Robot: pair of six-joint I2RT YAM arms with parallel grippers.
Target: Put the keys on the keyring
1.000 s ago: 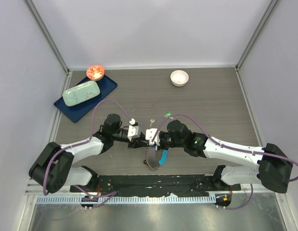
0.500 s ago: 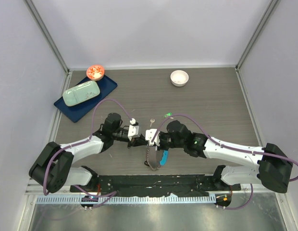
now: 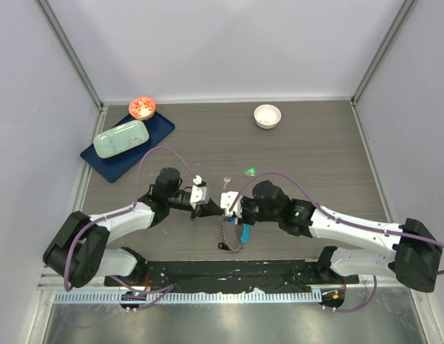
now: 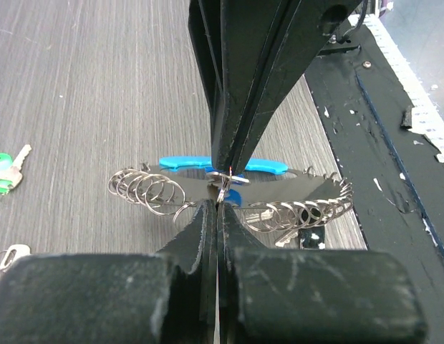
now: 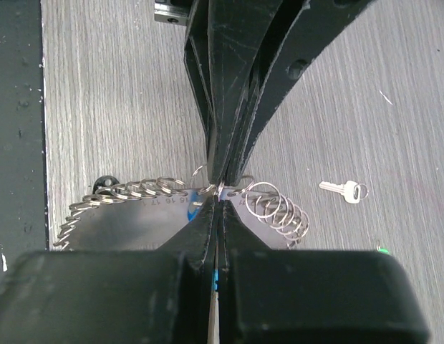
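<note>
One keyring [image 3: 225, 231], a silvery ring-chain with a curved light-blue plastic strip, hung from the meeting fingertips and trailed toward 6 o'clock. Left gripper [image 4: 216, 209] and right gripper [image 5: 219, 199] were each clamped tight on one chain ring. The plain silver key [image 3: 225, 184] lay at 12 o'clock and the green-headed key [image 3: 251, 171] at 1 o'clock.

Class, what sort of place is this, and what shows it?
Probably a robotics lab test cell: two robot arms bolted at a table's near edge, plain white panels in a metal frame around it, and small props such as a silver key and a blue tray.
</note>
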